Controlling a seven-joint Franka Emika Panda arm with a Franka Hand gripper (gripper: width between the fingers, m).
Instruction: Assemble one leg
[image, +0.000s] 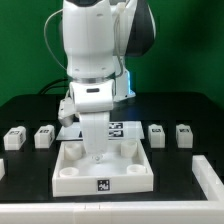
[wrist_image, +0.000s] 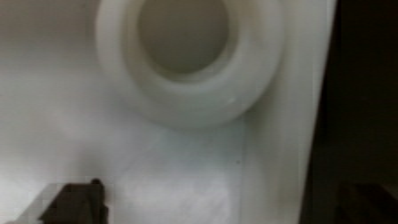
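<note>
We've got the gripper (image: 96, 155) low over the white tabletop (image: 70, 178), jaws spread wide and gripping nothing. We reckon it's hovering there to grip the tabletop's side wall. The legs (image: 44, 134) wait in rows on either side: small white tagged blocks, well apart from the claw.

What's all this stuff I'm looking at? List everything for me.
square panel: one, white, round corner sockets, mid-table.
small tagged blocks: four, white, two at the exterior view's left, two at its right.
marker board: one, white with black tags, behind the panel.
edge pieces: two, white, cut off at the frame's sides.
table: one, black.
backdrop: one, green, behind.
arm: one, white, above the panel.
hand: one, white, open, low over the panel.
</note>
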